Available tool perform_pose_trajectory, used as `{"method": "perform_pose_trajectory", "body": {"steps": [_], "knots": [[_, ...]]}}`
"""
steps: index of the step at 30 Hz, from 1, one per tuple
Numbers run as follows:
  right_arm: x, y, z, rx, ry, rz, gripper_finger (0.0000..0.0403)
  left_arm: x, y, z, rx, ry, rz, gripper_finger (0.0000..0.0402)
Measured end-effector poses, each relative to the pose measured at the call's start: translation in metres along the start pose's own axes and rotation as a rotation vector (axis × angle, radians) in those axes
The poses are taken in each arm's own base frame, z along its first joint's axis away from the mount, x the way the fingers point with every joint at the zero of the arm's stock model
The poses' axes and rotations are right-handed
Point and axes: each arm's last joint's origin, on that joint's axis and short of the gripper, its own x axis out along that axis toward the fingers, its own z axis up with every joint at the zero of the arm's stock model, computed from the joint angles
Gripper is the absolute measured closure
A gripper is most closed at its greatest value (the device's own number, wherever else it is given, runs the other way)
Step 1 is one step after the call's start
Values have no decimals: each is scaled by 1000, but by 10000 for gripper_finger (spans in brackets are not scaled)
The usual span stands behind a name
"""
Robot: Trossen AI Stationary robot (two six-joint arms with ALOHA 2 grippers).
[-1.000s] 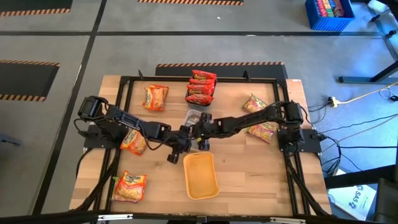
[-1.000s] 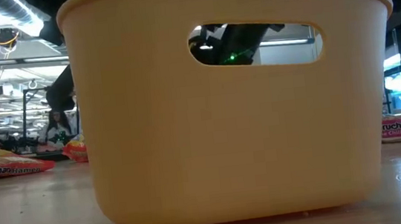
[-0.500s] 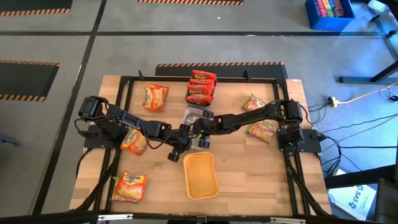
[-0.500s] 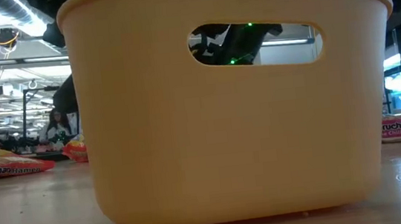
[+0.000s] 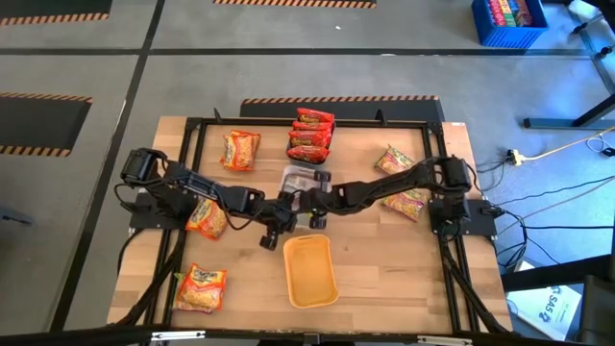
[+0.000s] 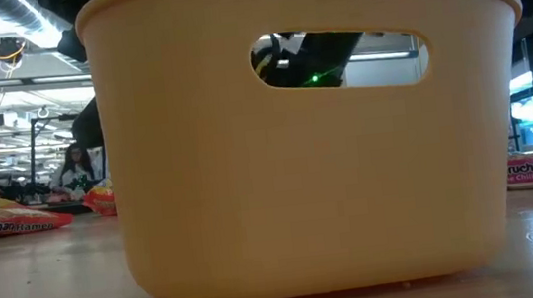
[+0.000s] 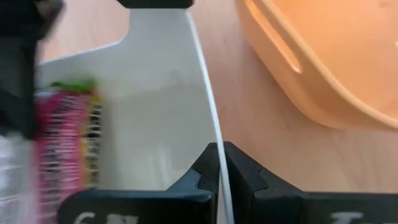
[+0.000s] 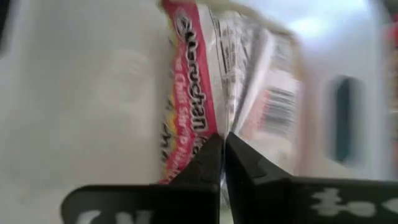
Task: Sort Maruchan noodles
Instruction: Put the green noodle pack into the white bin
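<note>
A: Fingers first: how do they stand on the right gripper (image 8: 222,163)?

B: Pressed together on the edge of a Maruchan packet (image 8: 205,93), the one printed in red and green, which lies in the white tray (image 8: 93,87).

A: And the left gripper (image 7: 217,171)?

B: Pinched tight on the thin rim of that same white tray (image 7: 155,93). The orange-yellow tray (image 7: 323,56) sits just beside it.

A: Seen from above, where is all this?

B: Both grippers meet at the table's (image 5: 384,259) middle, over the white tray (image 5: 298,179), with the orange-yellow tray (image 5: 309,271) nearer the front edge. A red stack (image 5: 311,135) lies at the back, two orange packets (image 5: 240,150) to the left, one at front left (image 5: 200,286), and two green-and-red ones (image 5: 402,187) to the right.
</note>
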Motion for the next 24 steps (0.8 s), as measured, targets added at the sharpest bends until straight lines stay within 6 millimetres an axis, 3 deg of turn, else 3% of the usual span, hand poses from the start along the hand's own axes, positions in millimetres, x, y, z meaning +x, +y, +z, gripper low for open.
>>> {"method": "perform_pose_trajectory", "body": {"steps": [9, 12, 17, 24], "knots": [[-29, -15, 8, -78, -6, -284, 402, -2, 1, 3, -14, -21, 6, 394], [-25, -31, 5, -57, 34, -370, 402, -3, -5, 9, 16, -75, -85, 395], [-22, -37, -2, -38, 88, -337, 402, -2, -2, 8, 6, -64, -42, 394], [-46, -44, 0, 31, 55, -242, 403, -2, 1, 6, -3, -40, 36, 382]]}}
